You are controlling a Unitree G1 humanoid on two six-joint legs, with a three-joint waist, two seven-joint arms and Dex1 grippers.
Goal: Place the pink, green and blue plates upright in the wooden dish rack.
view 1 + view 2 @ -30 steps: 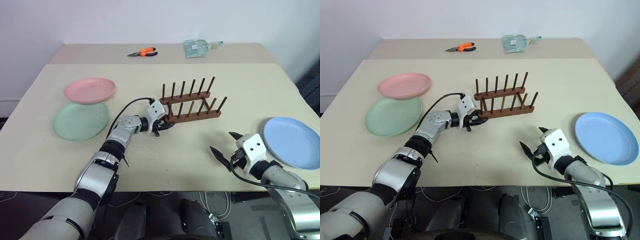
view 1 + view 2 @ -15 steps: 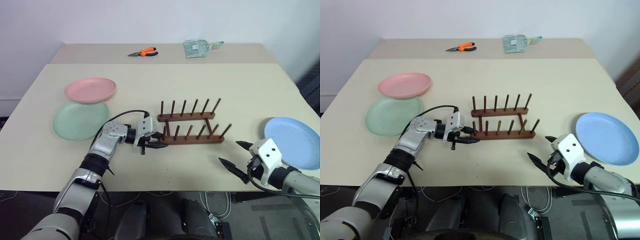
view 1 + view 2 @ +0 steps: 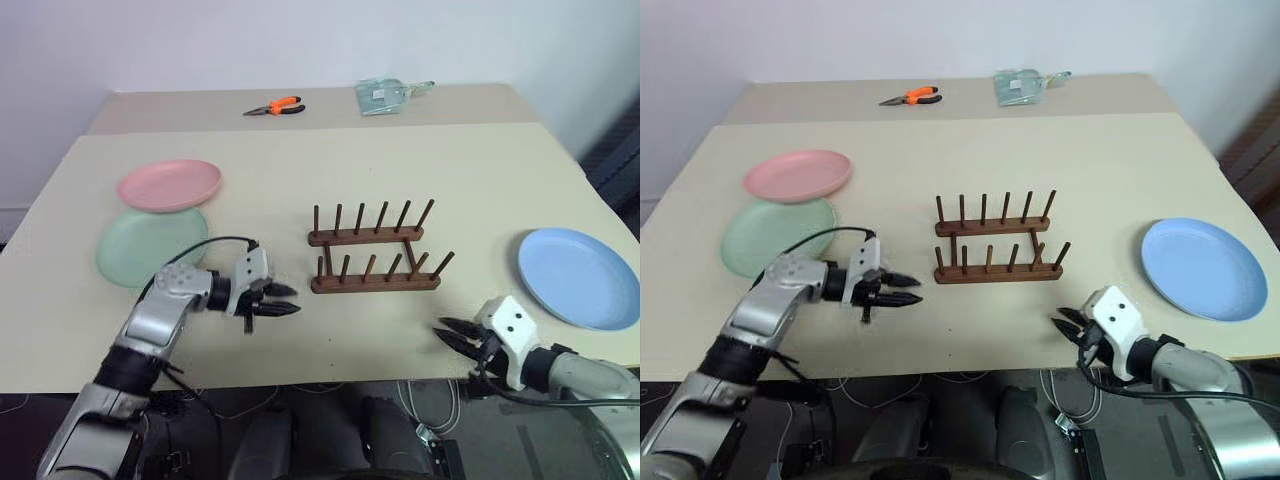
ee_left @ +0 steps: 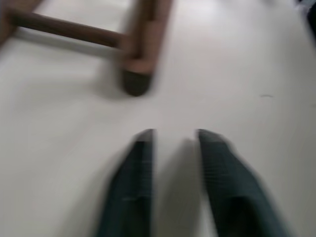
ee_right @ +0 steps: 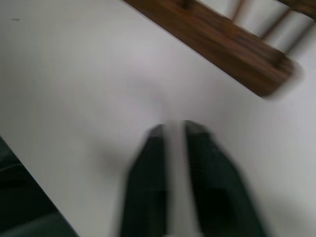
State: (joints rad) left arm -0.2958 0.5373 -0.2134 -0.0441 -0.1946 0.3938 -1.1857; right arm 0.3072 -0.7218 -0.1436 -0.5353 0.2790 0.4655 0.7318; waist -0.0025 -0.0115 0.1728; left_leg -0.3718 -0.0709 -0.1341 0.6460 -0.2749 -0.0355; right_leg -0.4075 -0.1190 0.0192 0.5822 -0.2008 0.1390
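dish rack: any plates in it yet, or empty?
Empty. The wooden dish rack shows bare pegs; pink plate, green plate and blue plate lie on the table.

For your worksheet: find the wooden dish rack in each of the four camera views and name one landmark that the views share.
Left eye view: the wooden dish rack stands at the centre.
Right eye view: centre, just right of the middle.
Left wrist view: one rail end and a crossbar, above the left claw.
Right wrist view: a rail crosses the upper right corner.
Shared landmark: the rack's rail on the pale table.
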